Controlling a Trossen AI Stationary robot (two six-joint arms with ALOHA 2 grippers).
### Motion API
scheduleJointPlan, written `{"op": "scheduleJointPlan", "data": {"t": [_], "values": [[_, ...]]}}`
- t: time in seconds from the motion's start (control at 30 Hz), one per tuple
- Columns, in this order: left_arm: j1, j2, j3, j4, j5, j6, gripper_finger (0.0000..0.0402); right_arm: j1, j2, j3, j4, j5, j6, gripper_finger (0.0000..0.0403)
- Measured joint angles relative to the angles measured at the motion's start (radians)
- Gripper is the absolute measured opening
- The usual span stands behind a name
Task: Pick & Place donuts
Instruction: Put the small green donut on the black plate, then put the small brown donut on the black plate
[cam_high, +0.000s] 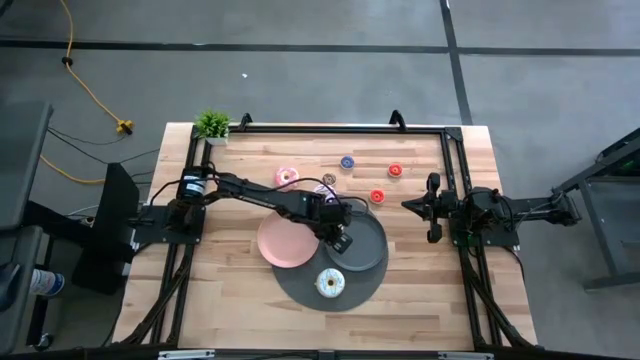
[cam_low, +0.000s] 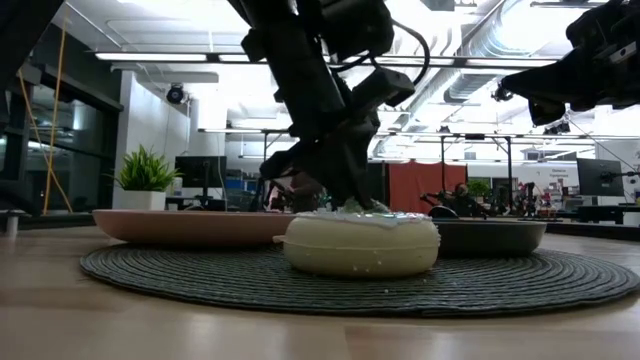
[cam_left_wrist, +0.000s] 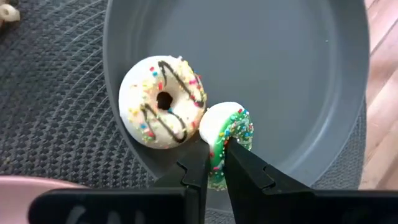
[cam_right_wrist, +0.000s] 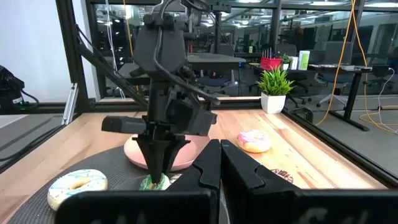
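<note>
My left gripper (cam_left_wrist: 216, 151) is low over the grey plate (cam_left_wrist: 292, 74), shut on a small green-iced donut (cam_left_wrist: 231, 127) with sprinkles. A small white-iced donut with dark drizzle (cam_left_wrist: 163, 102) lies flat in the plate just beside it. The arm hides both in the high view (cam_high: 341, 236). A larger donut with pale icing (cam_high: 330, 284) lies on the dark round mat (cam_high: 300, 290). A pink donut (cam_high: 287, 177) and small red (cam_high: 395, 170), red (cam_high: 377, 196) and blue (cam_high: 347, 162) donuts lie on the table farther back. My right gripper (cam_high: 408, 205) waits shut at the right. My left gripper pinches the green donut between its two fingers (cam_left_wrist: 198, 167), across the ring's flat faces at its edge (cam_left_wrist: 219, 160). The fingers come from above, pointing down (cam_right_wrist: 155, 168). The donut stands on edge below the fingers. Whether it touches the plate, I cannot tell.
A pink plate (cam_high: 285, 243) sits left of the grey plate, both partly on the mat. A small potted plant (cam_high: 212, 124) stands at the far left corner. A black frame (cam_high: 340, 128) runs around the table's edges.
</note>
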Motion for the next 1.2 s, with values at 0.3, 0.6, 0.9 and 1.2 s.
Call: {"op": "scheduleJointPlan", "data": {"t": [0.3,0.6,0.9,1.2], "values": [[0.0,0.0,0.0,0.0,-0.008,0.008,0.0112,0.0,0.0,0.0,-0.001,0.0,0.0,0.0],[0.0,0.0,0.0,-0.003,0.021,0.008,0.0132,0.0,0.0,0.0,-0.001,0.0,0.0,0.0],[0.0,0.0,0.03,-0.074,-0.003,0.03,0.0132,0.0,0.0,0.0,-0.001,0.0,0.0,0.0],[0.0,0.0,0.214,-0.242,-0.105,0.15,0.0132,0.0,0.0,0.0,-0.001,0.0,0.0,0.0]]}}
